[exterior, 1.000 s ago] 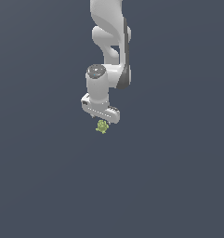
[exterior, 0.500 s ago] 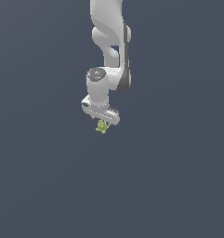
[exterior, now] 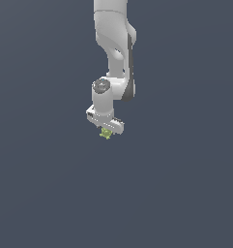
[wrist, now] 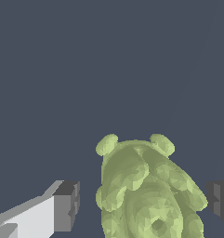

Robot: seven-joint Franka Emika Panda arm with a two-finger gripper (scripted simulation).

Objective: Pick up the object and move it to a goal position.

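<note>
Object [wrist: 143, 190] between dark fingers [wrist: 67, 204], gap on the left side; contact unclear; lower part cut off.

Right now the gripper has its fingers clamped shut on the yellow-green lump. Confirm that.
Not so. The wrist view shows the left finger standing apart from the yellow-green lump, with a gap on that side; the gripper is open around it, not clamped on it.

The object [exterior: 106, 134] sits directly under the end effector [exterior: 105, 130]. In the wrist view it lies between the two fingers [wrist: 66, 206], apart from the left one
</note>
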